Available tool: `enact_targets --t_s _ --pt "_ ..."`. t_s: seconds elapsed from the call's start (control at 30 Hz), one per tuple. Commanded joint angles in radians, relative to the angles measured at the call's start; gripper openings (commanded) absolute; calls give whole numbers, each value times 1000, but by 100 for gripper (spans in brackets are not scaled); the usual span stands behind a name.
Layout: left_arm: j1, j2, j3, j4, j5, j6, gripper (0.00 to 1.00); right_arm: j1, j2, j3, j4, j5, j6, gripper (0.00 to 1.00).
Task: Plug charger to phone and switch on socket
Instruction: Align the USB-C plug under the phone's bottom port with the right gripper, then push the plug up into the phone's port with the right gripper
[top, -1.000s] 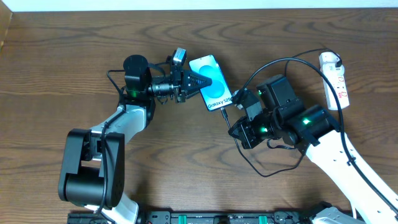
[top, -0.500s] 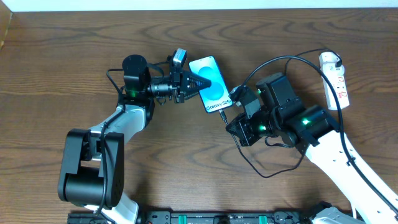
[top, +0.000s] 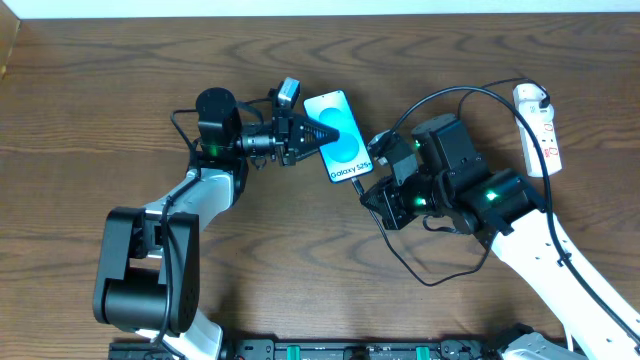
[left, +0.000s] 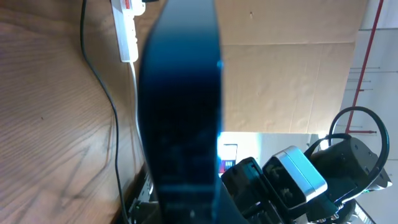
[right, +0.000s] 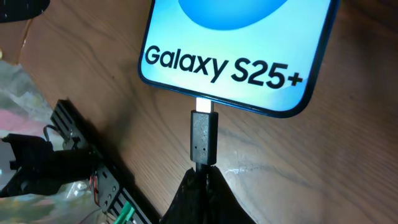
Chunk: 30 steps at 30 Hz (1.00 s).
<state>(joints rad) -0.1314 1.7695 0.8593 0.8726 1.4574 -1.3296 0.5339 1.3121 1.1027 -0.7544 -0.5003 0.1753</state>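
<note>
The phone (top: 350, 155) is held up above mid-table, its turquoise screen (right: 239, 37) up and reading "Galaxy S25+". My left gripper (top: 322, 132) comes in from the left and is shut on the phone's left edge; in the left wrist view the phone is a blurred dark blue band (left: 180, 112). My right gripper (right: 200, 190) is shut on the charger cable just behind the black connector (right: 203, 140). The connector's metal tip (right: 205, 104) meets the phone's bottom edge. The charger cable (top: 440, 97) arcs to the white socket (top: 540, 128) at the right.
A slack loop of the cable (top: 430, 275) lies on the wood under my right arm. The socket (left: 127, 31) and cable (left: 109, 106) also show in the left wrist view, with a cardboard wall (left: 286, 68) behind. A black rail (top: 330, 350) runs along the near edge.
My right gripper has moved up and left with the connector, bringing its tip to the phone's bottom edge. The left gripper and the phone have stayed put.
</note>
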Motion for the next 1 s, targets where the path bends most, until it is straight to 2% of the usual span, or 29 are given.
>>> enact_targets --t_s 0.0,0.3,0.97 --pt "-5 -4 27 13 49 28 7 5 0 0 35 5 41 1" --pt "-6 -4 27 13 50 37 7 5 0 0 71 34 94 1" --pt "-40 -4 27 13 42 72 8 5 0 0 220 91 94 1"
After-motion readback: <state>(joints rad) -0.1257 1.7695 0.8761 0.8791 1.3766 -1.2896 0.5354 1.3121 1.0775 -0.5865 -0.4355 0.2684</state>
